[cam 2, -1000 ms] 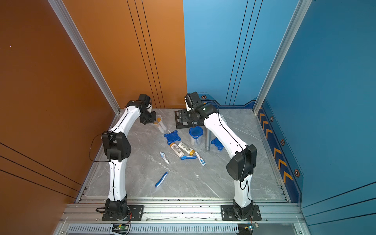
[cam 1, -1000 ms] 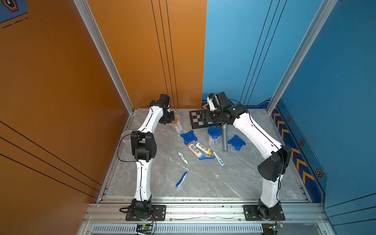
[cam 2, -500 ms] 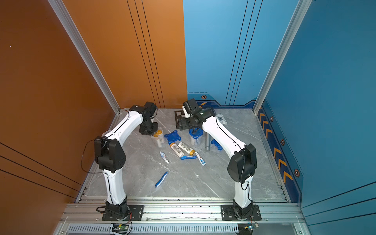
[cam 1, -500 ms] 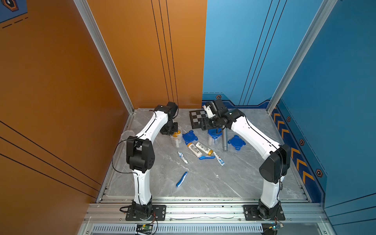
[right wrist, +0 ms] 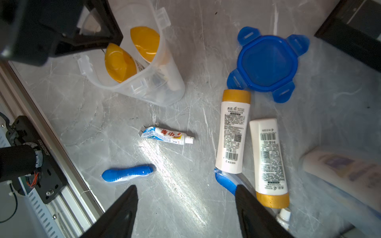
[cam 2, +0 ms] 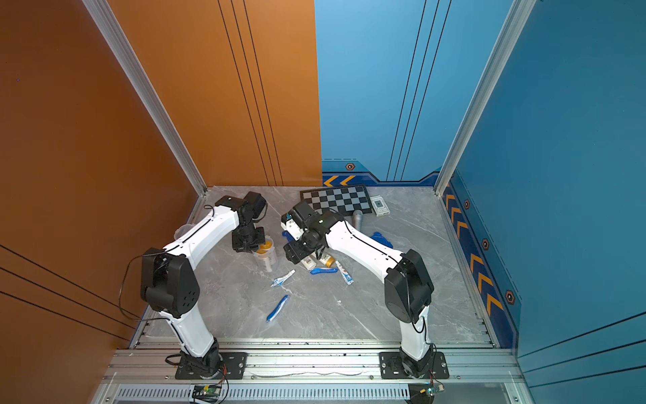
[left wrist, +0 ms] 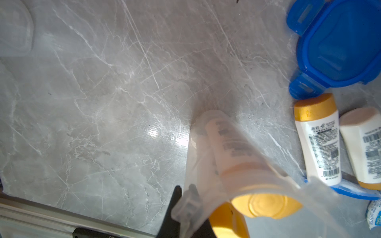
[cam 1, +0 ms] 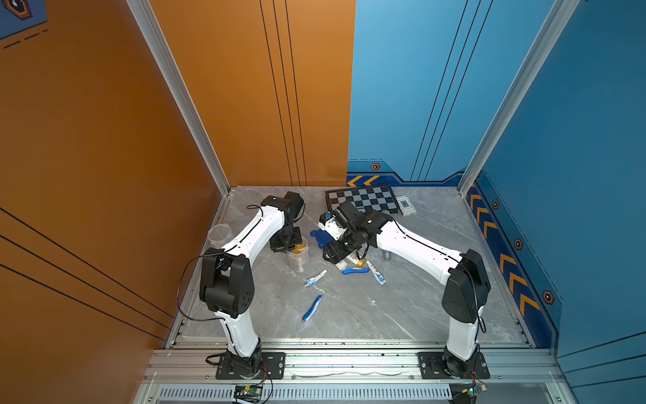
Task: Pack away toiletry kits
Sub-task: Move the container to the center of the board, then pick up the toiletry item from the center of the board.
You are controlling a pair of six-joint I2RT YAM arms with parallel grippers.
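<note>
The left gripper (cam 1: 291,249) is pinched shut on the rim of a clear cup (cam 1: 301,264). One black finger (left wrist: 173,212) shows outside the cup's wall in the left wrist view, and two bottles stand inside with their yellow caps (right wrist: 120,61) up. The right gripper (right wrist: 185,188) hangs spread wide and holds nothing. It is above a pair of white bottles (right wrist: 233,131) that lie just beside each other, cap ends opposite, next to a loose blue lid (right wrist: 268,63). A toothbrush (right wrist: 224,182) lies partly under that pair. A second toothbrush (cam 1: 312,308) and a toothpaste tube (cam 1: 314,278) lie apart nearer the front, and another tube (cam 1: 378,274) lies to the right of the pair. All of this sits on a grey, marble-veined tabletop (cam 1: 419,307) with bright glare patches. An empty cup (cam 1: 219,233) stands at its left edge, and a chessboard (cam 1: 363,200) with a small white box (cam 1: 405,206) beside it lies at the back. An orange wall (cam 1: 244,105) and a blue wall (cam 1: 402,87) with yellow chevrons along its foot enclose the table. The arms are bolted to an aluminium rail (cam 1: 349,363) in front. The right arm covers much: only the grey end of a microphone (cam 1: 386,255) and part of a further lid (cam 2: 381,239) peek out. A blurred container (right wrist: 340,171) with a pale bottle inside is cut off by the edge of the right wrist view. Whether the gripped cup's base rests on the tabletop cannot be told.
</note>
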